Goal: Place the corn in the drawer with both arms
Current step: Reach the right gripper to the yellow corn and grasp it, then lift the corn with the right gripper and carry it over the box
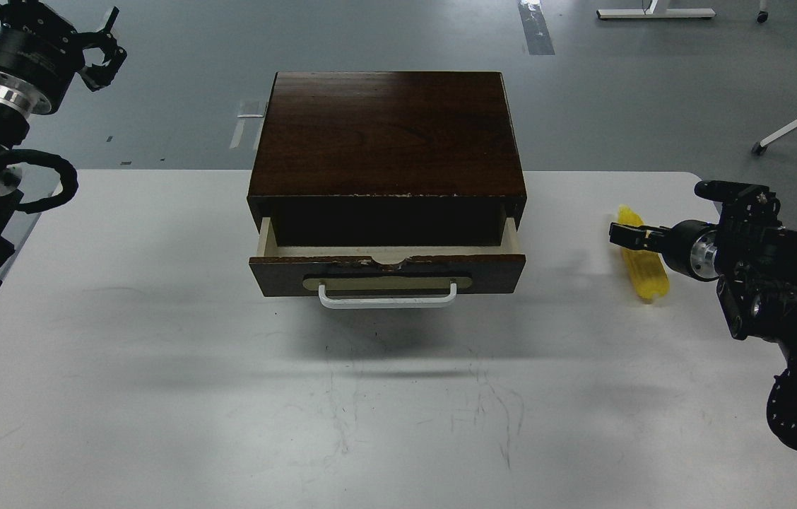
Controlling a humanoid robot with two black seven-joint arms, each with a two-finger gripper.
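Step in hand, judged: corn pick-up by R tool. Corn lies on counter at far right, long axis running near/far, well apart from drawer. R tool is seen at the cob's far end, overlapping it in view; fingers are small and dark, so opening can't be told, nor whether anything is gripped yet – contact not confirmed. L tool is held high at upper left, off the counter, fingers spread apart, nothing held. Drawer is pulled out only partway; a thin strip of cream interior is shown behind the front panel, box overhanging the rest. For a good grasp: cob should be taken across its width nr mid-length, not at the tapered tip, since ribbed plastic is likely to slip or roll. Gap looks too narrow for a drop-in, so drawer prob needs pulling further by handle w/ L arm first. Room: wide bare counter in front of and left of box, free for L approach. Corn sits close to counter's right edge – a nudge outward risks loss off the side. Transfer path R→drawer is unobstructed.
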